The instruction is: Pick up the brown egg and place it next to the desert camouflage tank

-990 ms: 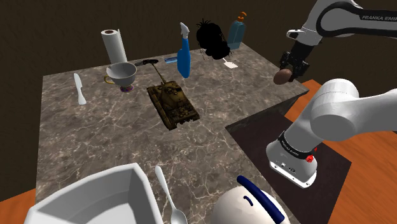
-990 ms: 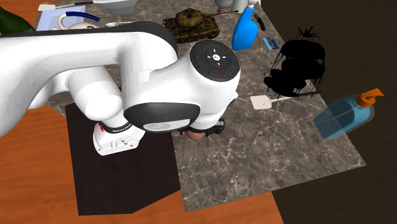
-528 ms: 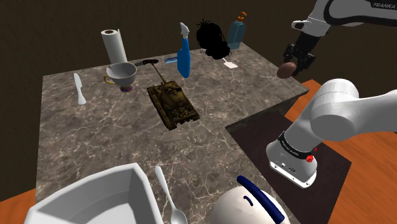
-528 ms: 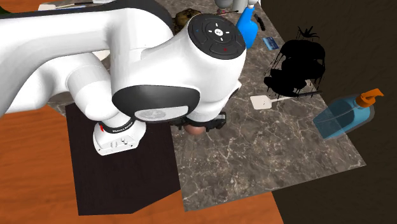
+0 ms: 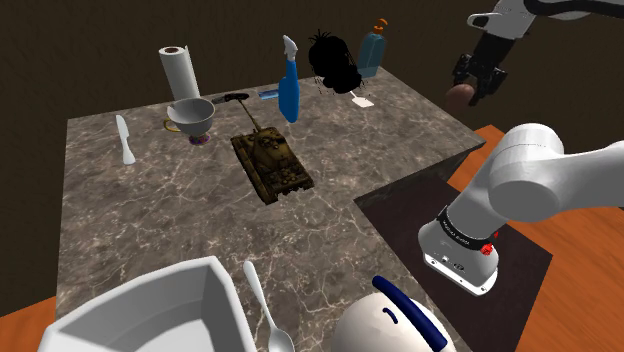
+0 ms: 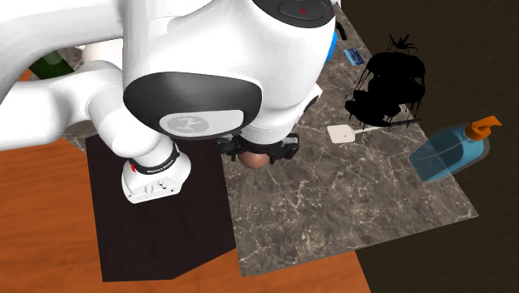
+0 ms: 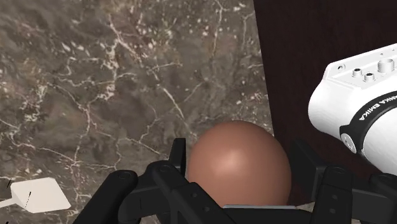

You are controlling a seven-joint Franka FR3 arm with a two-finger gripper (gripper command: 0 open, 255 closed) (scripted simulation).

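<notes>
While the black two-finger gripper clasps the smooth, rounded brown egg in the air, well apart from the tan-and-brown camouflage toy tank, I reckon the slick shell could squirt from that narrow grip on the carry.

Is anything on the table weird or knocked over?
One thing looks odd: the spiky shape beside the spray bottle is flat black, with no shading. Nothing looks spilled.

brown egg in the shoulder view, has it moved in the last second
Yes. Clasped in the claw, the brown egg has risen and drifted toward that view's right, higher above the marbled table corner.
</notes>
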